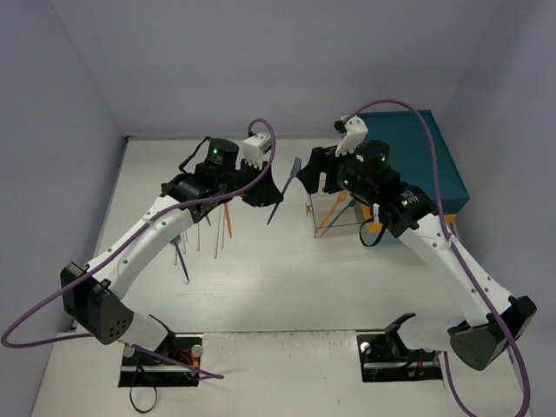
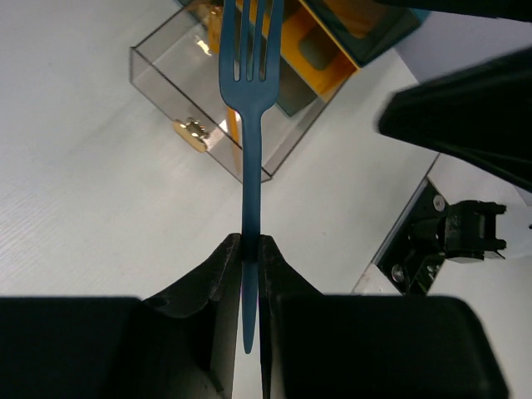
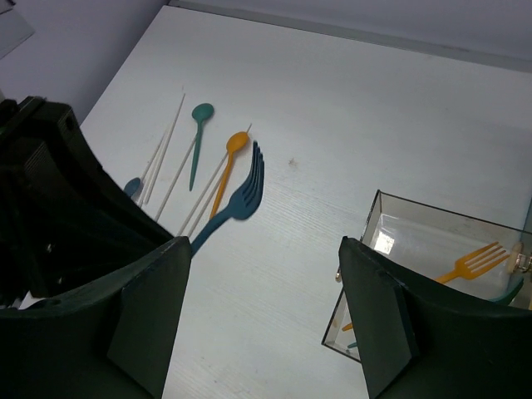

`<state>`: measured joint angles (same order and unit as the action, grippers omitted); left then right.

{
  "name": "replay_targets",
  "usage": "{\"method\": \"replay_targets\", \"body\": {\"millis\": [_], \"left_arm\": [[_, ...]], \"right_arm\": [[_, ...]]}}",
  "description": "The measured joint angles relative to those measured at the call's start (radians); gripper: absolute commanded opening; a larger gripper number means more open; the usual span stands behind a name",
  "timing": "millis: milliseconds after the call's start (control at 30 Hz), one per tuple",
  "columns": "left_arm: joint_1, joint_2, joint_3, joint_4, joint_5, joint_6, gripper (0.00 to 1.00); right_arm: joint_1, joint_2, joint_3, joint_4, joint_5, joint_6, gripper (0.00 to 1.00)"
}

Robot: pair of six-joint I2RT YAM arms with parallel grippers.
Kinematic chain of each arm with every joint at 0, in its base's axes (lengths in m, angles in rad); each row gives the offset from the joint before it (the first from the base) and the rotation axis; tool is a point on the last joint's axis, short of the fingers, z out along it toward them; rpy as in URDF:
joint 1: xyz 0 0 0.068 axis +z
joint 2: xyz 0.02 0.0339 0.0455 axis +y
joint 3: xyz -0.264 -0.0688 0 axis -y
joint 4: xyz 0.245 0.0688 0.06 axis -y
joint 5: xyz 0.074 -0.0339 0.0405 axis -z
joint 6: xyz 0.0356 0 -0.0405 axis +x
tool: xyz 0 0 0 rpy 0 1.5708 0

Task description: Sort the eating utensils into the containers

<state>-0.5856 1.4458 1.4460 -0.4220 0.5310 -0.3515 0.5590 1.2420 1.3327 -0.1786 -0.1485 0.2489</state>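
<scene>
The left claw (image 2: pixel 251 249) pinched a slim blue plastic fork (image 2: pixel 249 100), mid-delivery toward the clear rectangular box (image 2: pixel 162 79) right of centre, probably needing lowering inside, while the right claw (image 3: pixel 262 307) gaped empty

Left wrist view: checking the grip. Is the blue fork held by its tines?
No, the left gripper pinches the blue fork by its handle, tines pointing away.

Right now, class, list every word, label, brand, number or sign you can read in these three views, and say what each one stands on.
None: no readable text in any view.
The blue fork, the clear container, the teal chest and the table carry no lettering, numbers or signs.
</scene>
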Motion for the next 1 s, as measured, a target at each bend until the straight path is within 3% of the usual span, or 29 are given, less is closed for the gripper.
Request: {"method": "replay_targets", "body": {"millis": [167,400,767,1000], "left_arm": [[-0.046,-0.013,0.0,-0.002,0.0,-0.001,0.0],[-0.081,-0.013,0.0,-0.018,-0.006,-0.001,0.0],[-0.096,-0.014,0.007,-0.037,-0.009,-0.001,0.0],[-0.106,-0.013,0.017,-0.046,-0.011,-0.001,0.0]], "right_arm": [[0.0,0.013,0.0,0.012,-0.007,0.0,0.63],[0.0,0.021,0.0,0.022,-0.019,0.001,0.43],[0.0,0.021,-0.04,0.04,-0.042,0.008,0.26],[0.0,0.02,-0.059,0.042,-0.045,0.012,0.01]]}}
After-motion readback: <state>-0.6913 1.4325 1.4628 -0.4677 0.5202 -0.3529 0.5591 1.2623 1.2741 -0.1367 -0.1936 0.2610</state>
